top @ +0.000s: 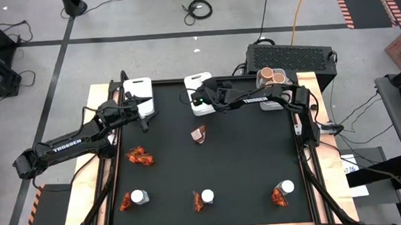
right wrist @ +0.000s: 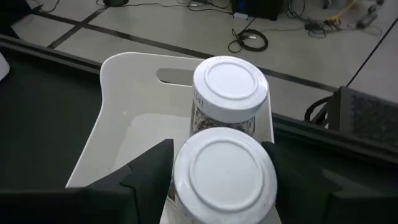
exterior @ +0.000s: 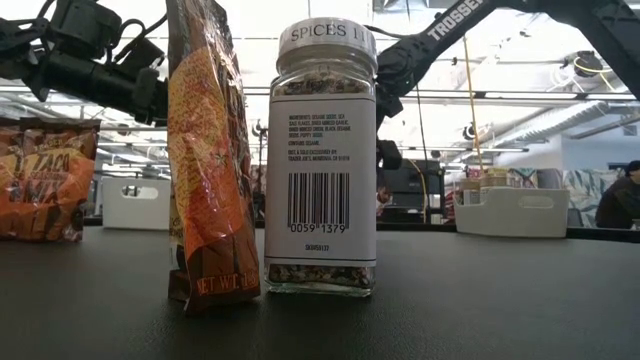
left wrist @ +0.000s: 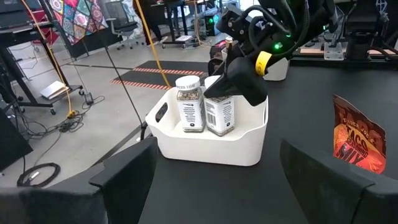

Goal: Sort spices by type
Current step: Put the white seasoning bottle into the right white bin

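White-lidded and upright, the jar [right wrist: 225,176] sits clamped in our right gripper [right wrist: 217,168] inside the middle bin [right wrist: 134,109], seemingly touching a second jar [right wrist: 230,87] beyond, so release looks next; our left gripper [left wrist: 214,174] waits open nearby.

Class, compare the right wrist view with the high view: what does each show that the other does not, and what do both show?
Only the right wrist view shows the two jars' white lids close up, with the right hand around the nearer jar and the second jar beyond it. Only the high view shows the left hand, the loose sachets, the tubs and the jars along the table's near edge. Both show the middle white bin.
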